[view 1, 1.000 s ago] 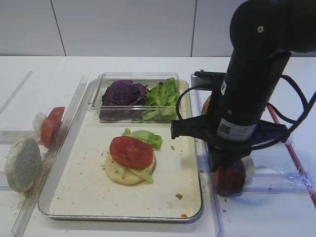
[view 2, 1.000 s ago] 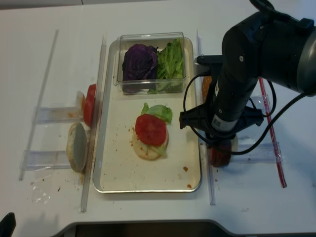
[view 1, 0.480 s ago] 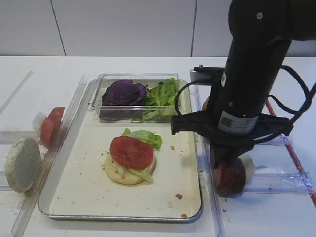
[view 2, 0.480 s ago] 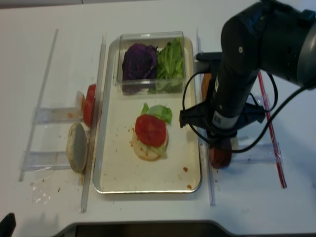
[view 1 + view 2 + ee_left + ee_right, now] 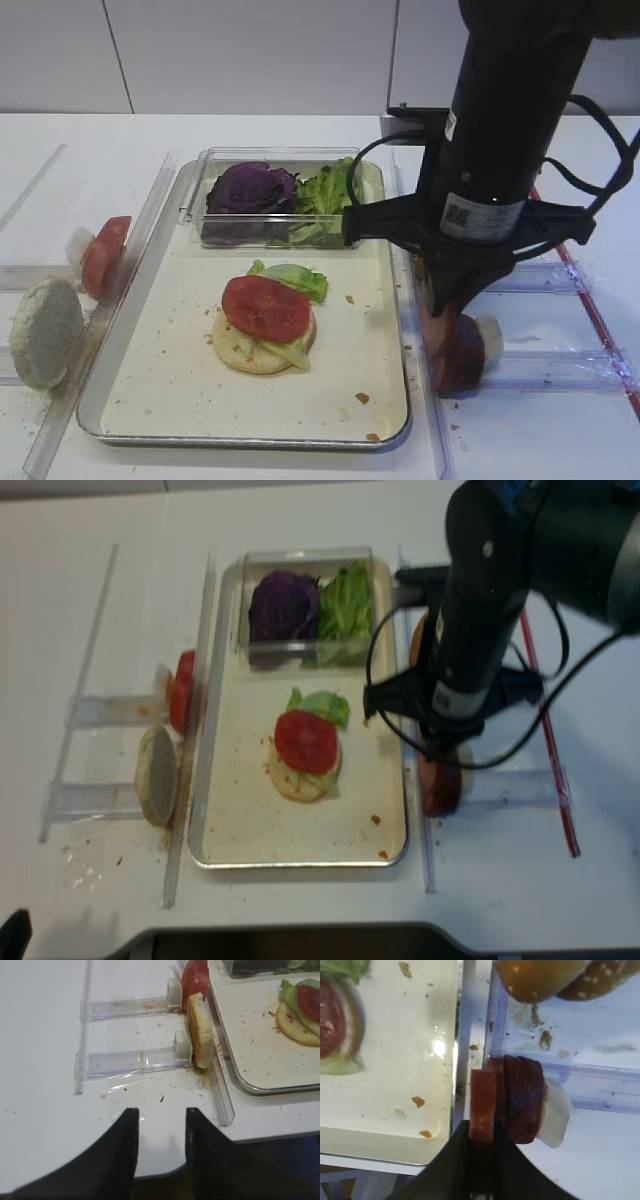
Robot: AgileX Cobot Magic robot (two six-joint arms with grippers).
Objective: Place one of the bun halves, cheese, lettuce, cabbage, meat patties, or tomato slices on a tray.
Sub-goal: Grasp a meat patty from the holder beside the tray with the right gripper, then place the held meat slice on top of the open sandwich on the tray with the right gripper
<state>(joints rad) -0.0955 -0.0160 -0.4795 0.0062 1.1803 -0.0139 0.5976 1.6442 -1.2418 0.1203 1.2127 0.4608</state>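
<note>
- Right gripper [image 5: 481, 1152]: I have its 2 dark fingers clenched on the nearest meat patty [image 5: 482, 1105], pinching it by its upper edge so the disc stands on its rim, thin side toward the wrist camera.
- That patty is the front one of a short row of patties [image 5: 522, 1100] standing in a clear plastic rack [image 5: 600, 1087], just right of the tray [image 5: 395, 1135]. I judge the rack keeps them upright so that 1 can be taken at a time.
- Held patty looks dull pinkish-brown on its face; the ones behind it are darker, reddish-brown. A pale round piece [image 5: 555, 1115] leans at the back of the row.
- Sesame buns [image 5: 540, 977] sit further along the same rack.
- On the tray a pale bun half [image 5: 262, 345] already carries lettuce [image 5: 293, 278] and a tomato slice [image 5: 265, 307], so the patty would go on top next, I judge.
- Left gripper [image 5: 160, 1132] hangs released over bare table, near a bun half [image 5: 200, 1035] and a tomato slice [image 5: 195, 977] in the left-hand rack [image 5: 130, 1057].
</note>
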